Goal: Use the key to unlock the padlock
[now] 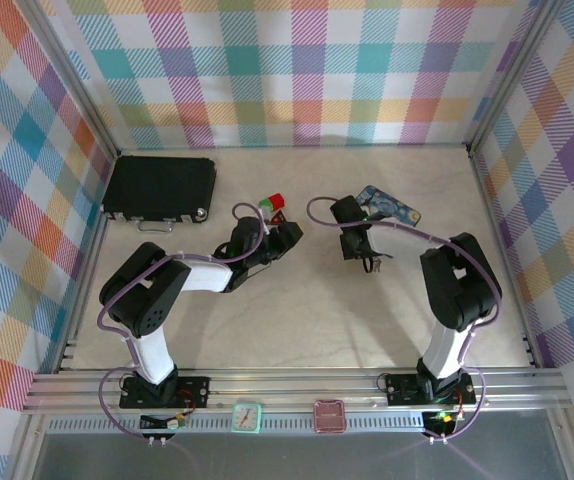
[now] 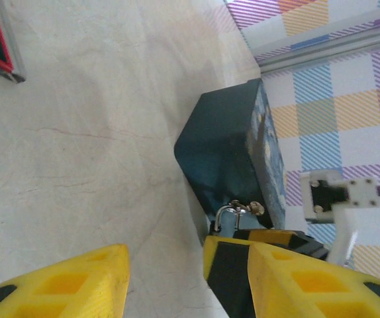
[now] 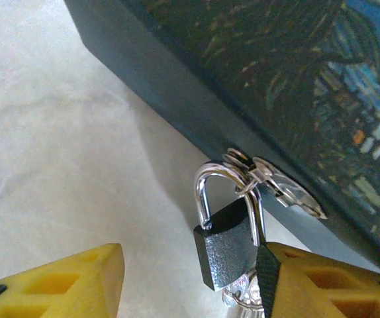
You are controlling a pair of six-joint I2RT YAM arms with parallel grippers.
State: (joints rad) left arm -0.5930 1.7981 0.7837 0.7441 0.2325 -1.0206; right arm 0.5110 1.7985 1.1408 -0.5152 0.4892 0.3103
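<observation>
The right gripper (image 3: 190,268) has its jaws spread and pinches nothing. The padlock (image 3: 222,255) hangs between them, well off centre: its body touches the inner face of the right-hand finger and stands well apart from the left-hand one. Its shackle (image 3: 203,189) rises just beyond the fingertips and loops through the hasp (image 3: 269,179) on the tin (image 3: 243,66). Under the body, deeper in the jaws, a silvery round bit shows. I take it for the head of the key (image 3: 238,295), apparently seated in the lock, though too little is visible to be sure.

The left gripper (image 2: 167,265) is spread too, with bare table (image 2: 77,132) between its fingers and the tin ahead of the tips.

The step in hand looks like taking the key head and turning it. To do it well, the right gripper should shift sideways until the head sits midway between the pads, then draw back so the pads meet the head and not the body. It should close on the flat faces and twist about the shaft's line. The padlock swings freely on the hasp and the tin may slide, so the left gripper would do well to steady the body first.
</observation>
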